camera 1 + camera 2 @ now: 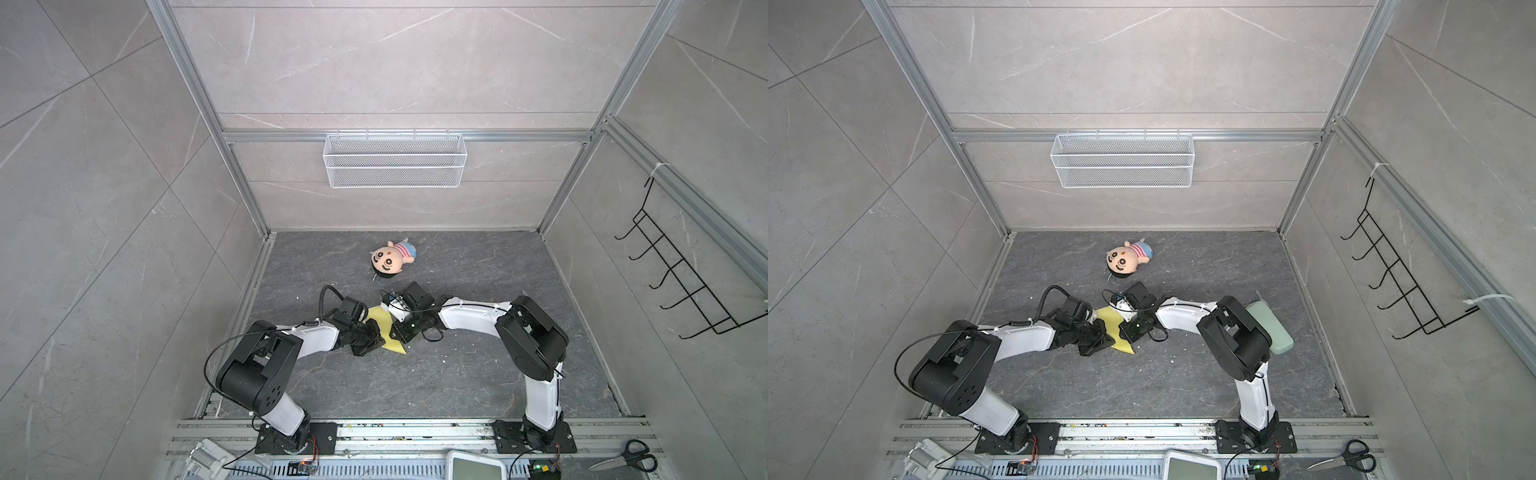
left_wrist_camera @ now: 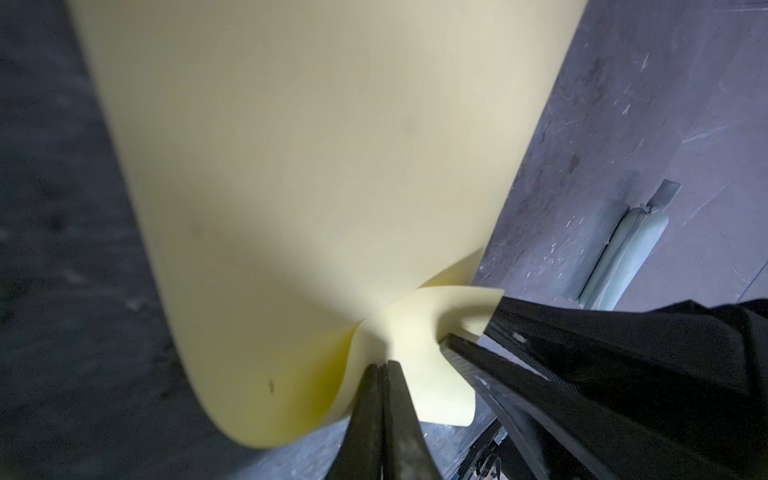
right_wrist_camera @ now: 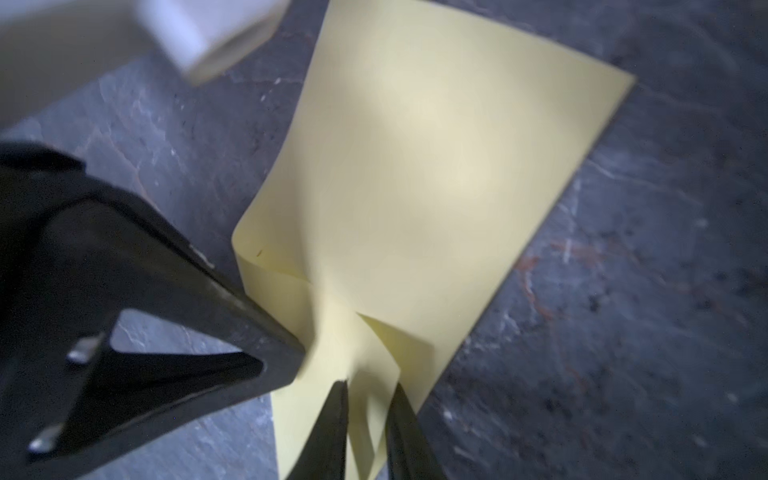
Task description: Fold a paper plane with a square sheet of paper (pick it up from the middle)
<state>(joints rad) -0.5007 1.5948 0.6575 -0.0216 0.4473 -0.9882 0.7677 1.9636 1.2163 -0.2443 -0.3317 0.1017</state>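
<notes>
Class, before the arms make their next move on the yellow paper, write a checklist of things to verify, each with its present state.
1. Left gripper shut on the square sheet of paper: ok.
2. Right gripper clamped on the sheet: not ok; its jaws stand apart around a bunched fold.
3. One corner of the sheet rests on the table: ok.
4. Plush doll apart from the sheet: ok; it lies farther back.
5. Green pad apart from the sheet: ok; it lies behind the right arm.
6. Sheet free of tears: cannot tell; both wrist views are blurred.
</notes>
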